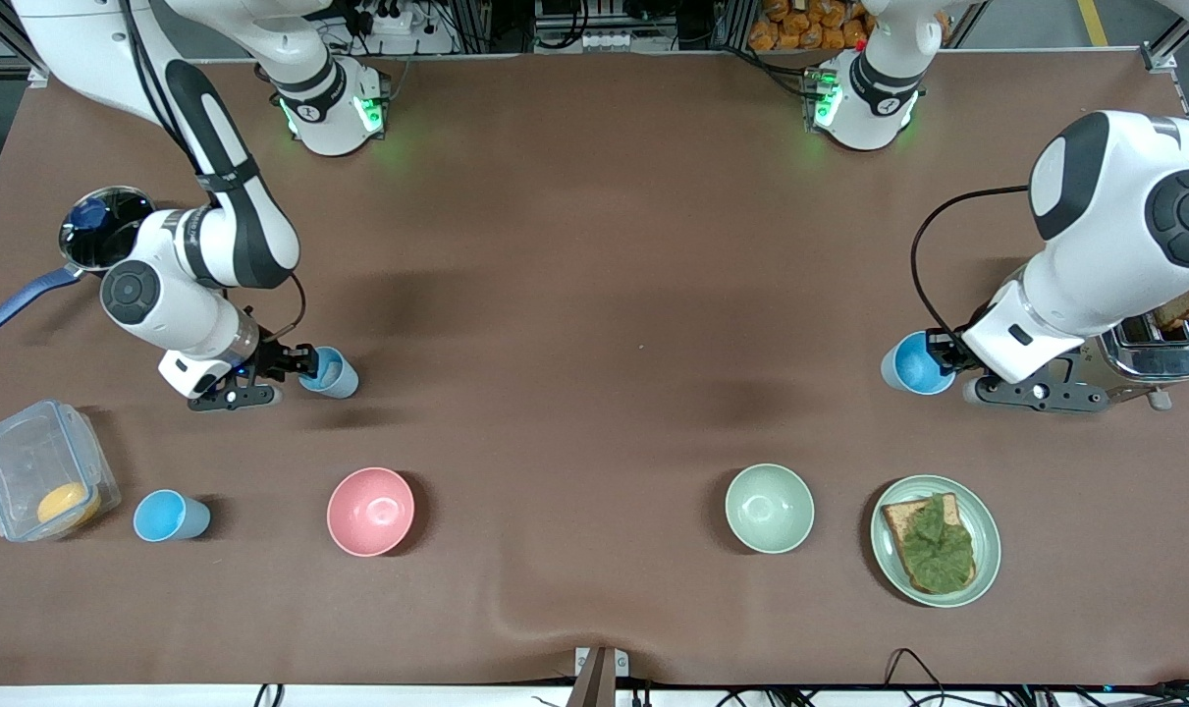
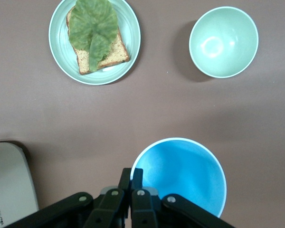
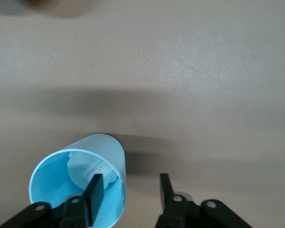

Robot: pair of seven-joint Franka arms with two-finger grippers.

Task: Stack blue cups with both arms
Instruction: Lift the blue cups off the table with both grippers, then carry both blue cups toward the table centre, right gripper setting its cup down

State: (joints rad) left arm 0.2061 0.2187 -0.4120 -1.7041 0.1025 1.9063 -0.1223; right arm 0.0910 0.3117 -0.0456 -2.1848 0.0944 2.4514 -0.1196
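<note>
A pale greyish-blue cup [image 1: 331, 373] stands toward the right arm's end of the table. My right gripper [image 1: 297, 361] is open at its rim. In the right wrist view the gripper [image 3: 130, 183] has one finger inside the cup [image 3: 80, 183] and the other outside it, astride the wall. Something white and crumpled lies in the cup. A sky-blue cup [image 1: 916, 364] is toward the left arm's end. My left gripper [image 1: 949, 352] is shut on its rim, as the left wrist view shows for gripper [image 2: 132, 175] and cup [image 2: 183, 173]. A third blue cup [image 1: 170, 516] stands nearer the front camera.
A pink bowl [image 1: 370, 511], a pale green bowl [image 1: 769, 508] and a plate [image 1: 987, 550] with toast and lettuce sit along the near side. A clear box [image 1: 39, 481] is beside the third cup. A blue-handled pan [image 1: 103, 231] and a toaster [image 1: 1154, 349] stand at the table's ends.
</note>
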